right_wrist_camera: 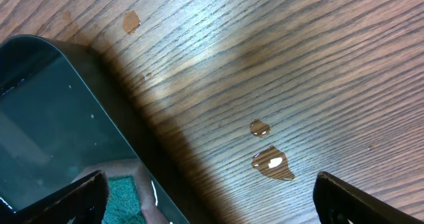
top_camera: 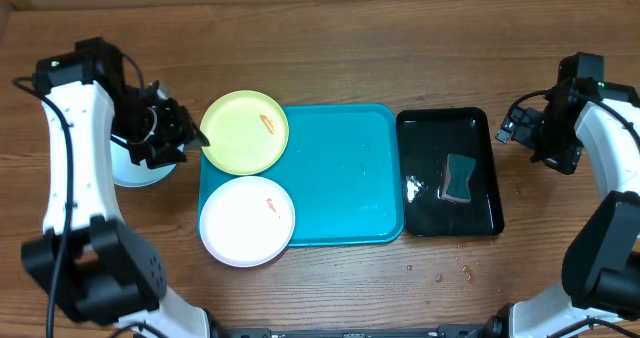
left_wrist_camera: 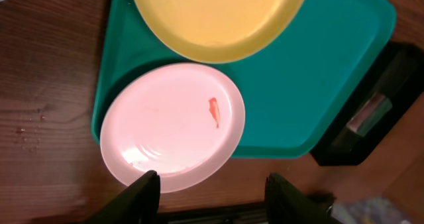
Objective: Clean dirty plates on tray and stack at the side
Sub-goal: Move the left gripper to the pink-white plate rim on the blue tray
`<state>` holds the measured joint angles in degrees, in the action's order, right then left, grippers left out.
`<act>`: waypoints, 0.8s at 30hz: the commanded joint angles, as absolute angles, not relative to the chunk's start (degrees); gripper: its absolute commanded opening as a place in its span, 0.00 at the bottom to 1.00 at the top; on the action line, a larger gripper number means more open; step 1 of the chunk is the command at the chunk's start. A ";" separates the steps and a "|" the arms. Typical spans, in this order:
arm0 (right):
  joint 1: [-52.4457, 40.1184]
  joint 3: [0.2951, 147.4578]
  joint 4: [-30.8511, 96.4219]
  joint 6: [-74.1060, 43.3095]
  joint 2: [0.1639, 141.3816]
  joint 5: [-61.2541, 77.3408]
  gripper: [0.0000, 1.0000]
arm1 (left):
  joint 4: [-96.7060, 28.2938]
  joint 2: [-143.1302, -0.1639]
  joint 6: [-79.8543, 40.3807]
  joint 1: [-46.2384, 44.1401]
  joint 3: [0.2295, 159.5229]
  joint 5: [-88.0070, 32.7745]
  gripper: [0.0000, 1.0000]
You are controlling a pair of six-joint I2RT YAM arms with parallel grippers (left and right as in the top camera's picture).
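You've got the black tray at left, teal sponge inside. Water drops on the wooden table, right gripper spread wide.

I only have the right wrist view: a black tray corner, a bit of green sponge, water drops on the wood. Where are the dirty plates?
Observer: Two sit on the left end of the blue tray: a yellow-green plate at the far corner, a white plate at the near one.
Operator: Are they dirty?
Observer: Each shows a small orange smear.
Operator: And the third?
Observer: A pale plate lies on the table left of the tray, partly under the left arm.
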<state>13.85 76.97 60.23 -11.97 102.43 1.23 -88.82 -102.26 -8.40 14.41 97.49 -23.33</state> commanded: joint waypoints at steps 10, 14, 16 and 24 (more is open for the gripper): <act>13.96 77.76 60.03 -12.23 101.69 1.13 1.00 | -95.90 -81.25 -13.58 6.83 93.95 -8.84 0.52; 13.96 77.76 59.64 -12.21 101.69 1.13 1.00 | -95.77 -71.22 -15.97 6.72 87.53 -8.58 0.52; 13.96 77.76 59.64 -12.21 101.69 1.13 1.00 | -95.72 -67.66 -17.02 6.72 84.73 -8.51 0.52; 13.96 77.76 59.66 -12.21 101.69 1.13 1.00 | -92.95 -59.33 -18.94 6.72 75.46 -8.34 0.50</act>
<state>13.85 76.97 59.83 -11.94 102.43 1.26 -93.86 -60.73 -17.10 7.09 78.35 -9.32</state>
